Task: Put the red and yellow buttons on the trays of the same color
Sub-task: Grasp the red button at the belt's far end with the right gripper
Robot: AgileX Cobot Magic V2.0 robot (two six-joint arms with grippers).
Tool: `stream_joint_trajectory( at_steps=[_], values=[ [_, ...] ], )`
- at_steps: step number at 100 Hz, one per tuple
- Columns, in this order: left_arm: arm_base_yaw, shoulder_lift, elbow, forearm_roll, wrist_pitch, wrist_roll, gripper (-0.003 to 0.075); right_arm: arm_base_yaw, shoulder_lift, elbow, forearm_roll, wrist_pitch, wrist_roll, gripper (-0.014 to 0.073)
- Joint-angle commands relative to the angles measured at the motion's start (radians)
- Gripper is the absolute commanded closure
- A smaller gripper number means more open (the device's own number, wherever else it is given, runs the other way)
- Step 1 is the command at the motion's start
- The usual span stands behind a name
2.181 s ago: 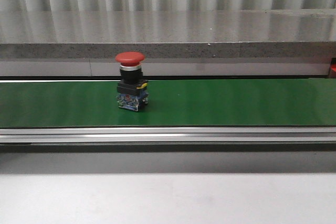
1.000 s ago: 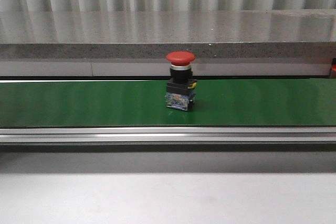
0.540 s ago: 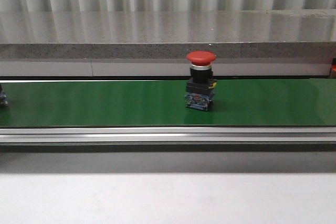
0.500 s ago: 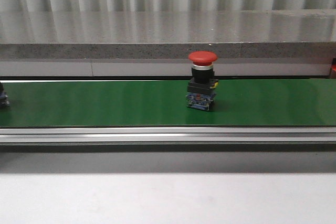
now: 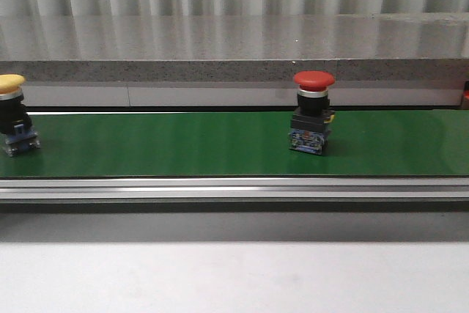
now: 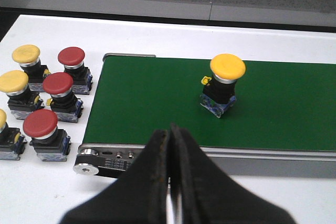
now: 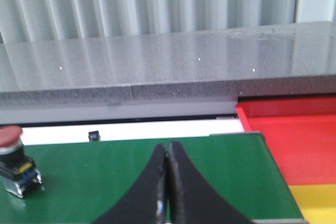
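A red button (image 5: 313, 121) stands upright on the green belt (image 5: 183, 144), right of the middle in the front view, and a yellow button (image 5: 15, 124) stands at the belt's far left edge. The left gripper (image 6: 169, 145) hangs over the near rail of the belt with its jaws pressed together, holding nothing. Beside the belt's end sit spare red and yellow buttons (image 6: 44, 98) on the white table (image 6: 58, 198). The right gripper (image 7: 167, 162), jaws also together and empty, hangs above the belt near the red tray (image 7: 294, 140) and the yellow tray (image 7: 315, 200)
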Motion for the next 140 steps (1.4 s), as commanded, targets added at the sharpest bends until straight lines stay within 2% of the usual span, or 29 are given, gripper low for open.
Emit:
stream_joint_trajectory(
  at_steps=[1, 26, 40, 52, 70, 104, 109, 116, 121, 133, 140],
  values=[
    [-0.007, 0.003, -0.026, -0.008, -0.081, -0.001, 0.0740, -0.004, 0.056, -0.127, 0.000, 0.041, 0.004, 0.0661],
    [-0.007, 0.003, -0.026, -0.008, -0.083, -0.001, 0.0740, -0.004, 0.343, -0.516, 0.000, 0.574, 0.004, 0.0661],
    [-0.007, 0.003, -0.026, -0.008, -0.083, -0.001, 0.0740, -0.004, 0.513, -0.708, 0.000, 0.754, 0.004, 0.0661],
    [-0.007, 0.003, -0.026, -0.008, -0.081, -0.001, 0.0740, -0.004, 0.616, -0.784, 0.000, 0.765, 0.004, 0.0661],
    [-0.007, 0.003, -0.026, -0.008, -0.081, -0.001, 0.0740, -0.004, 0.706, -0.790, 0.000, 0.757, 0.004, 0.0661],
    [-0.007, 0.003, -0.026, -0.008, -0.081, -0.001, 0.0740, -0.004, 0.762, -0.790, 0.000, 0.799, 0.001, 0.0648],
    [-0.007, 0.003, -0.026, -0.008, -0.081, -0.001, 0.0740, -0.004, 0.762, -0.790, 0.000, 0.804, 0.001, 0.0613],
    [-0.007, 0.003, -0.026, -0.008, -0.081, -0.001, 0.0740, -0.004, 0.762, -0.790, 0.000, 0.808, 0.001, 0.0519],
    [-0.007, 0.003, -0.026, -0.008, -0.081, -0.001, 0.0740, -0.004, 0.762, -0.790, 0.000, 0.811, 0.001, 0.0424],
    [-0.007, 0.003, -0.026, -0.008, -0.081, -0.001, 0.0740, -0.004, 0.762, -0.790, 0.000, 0.816, 0.001, 0.0117],
    [-0.007, 0.003, -0.026, -0.008, -0.081, -0.001, 0.0740, -0.004, 0.762, -0.790, 0.000, 0.816, 0.001, -0.0020]
  ],
)
